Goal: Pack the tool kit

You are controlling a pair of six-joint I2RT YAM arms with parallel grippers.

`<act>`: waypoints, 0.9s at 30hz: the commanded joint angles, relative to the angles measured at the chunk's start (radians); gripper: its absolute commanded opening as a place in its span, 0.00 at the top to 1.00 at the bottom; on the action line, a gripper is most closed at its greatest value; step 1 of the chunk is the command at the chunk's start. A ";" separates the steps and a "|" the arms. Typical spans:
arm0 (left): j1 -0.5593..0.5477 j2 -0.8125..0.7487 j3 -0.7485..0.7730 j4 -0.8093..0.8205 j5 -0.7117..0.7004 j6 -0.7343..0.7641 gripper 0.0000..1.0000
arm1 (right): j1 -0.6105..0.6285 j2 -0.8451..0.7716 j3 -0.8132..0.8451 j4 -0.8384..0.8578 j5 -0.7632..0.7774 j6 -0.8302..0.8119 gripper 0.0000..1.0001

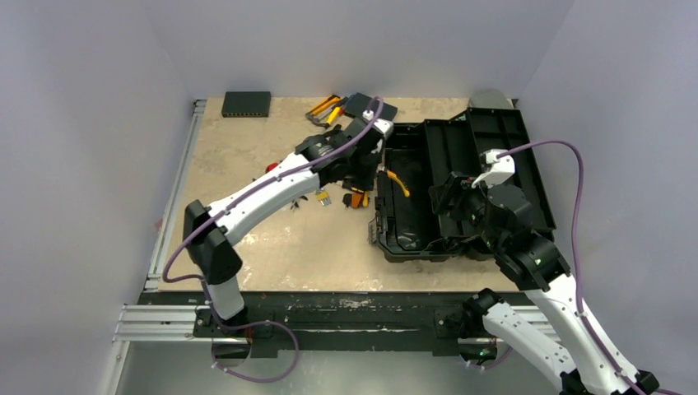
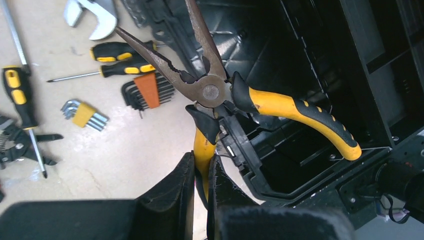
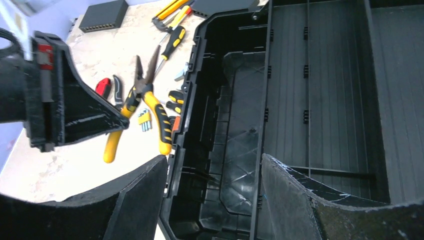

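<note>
**Left arm.** The left gripper (image 2: 201, 166) is clenched on one yellow handle of the long-nose pliers (image 2: 210, 91), so the tool hangs from a single leg. Because only one leg is held, the pliers splay. The free handle (image 2: 305, 117) reaches out over the open toolbox (image 1: 411, 245), and the steel nose points back over the tabletop (image 2: 125, 150). The pivot sits just above the toolbox's left rim, so the tool straddles the wall and is not yet inside the tub.

**Right arm.** The right gripper (image 3: 214, 162) is released. Its fingers are spread, both hovering above the open toolbox. From this stance it appears to be waiting idle.

**Toolbox.** The toolbox lies on the right half of the tabletop. Its lid (image 1: 506, 136) is laid open to the right, which leaves the tub free for loading from the left.

**Unpacked items.** Three yellow-black screwdrivers (image 2: 120, 50), two hex-key sets (image 2: 82, 114) and a wrench (image 2: 95, 17) lie just left of the toolbox. Packing is judged to be at an early stage.

**Next move.** The pliers need carrying further over the rim before release, so that the nose clears the wall.
</note>
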 commanded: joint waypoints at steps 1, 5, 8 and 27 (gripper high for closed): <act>-0.023 0.083 0.133 -0.074 0.059 0.009 1.00 | 0.006 -0.033 -0.008 -0.027 0.081 0.009 0.32; -0.025 0.162 0.178 -0.024 0.141 -0.031 1.00 | 0.005 -0.063 -0.018 -0.032 0.109 0.017 0.32; -0.028 0.227 0.229 -0.036 0.160 -0.040 1.00 | 0.005 -0.071 -0.019 -0.037 0.114 0.014 0.31; -0.013 0.166 0.158 0.023 0.169 -0.077 0.24 | 0.005 -0.053 -0.039 -0.043 0.110 0.017 0.31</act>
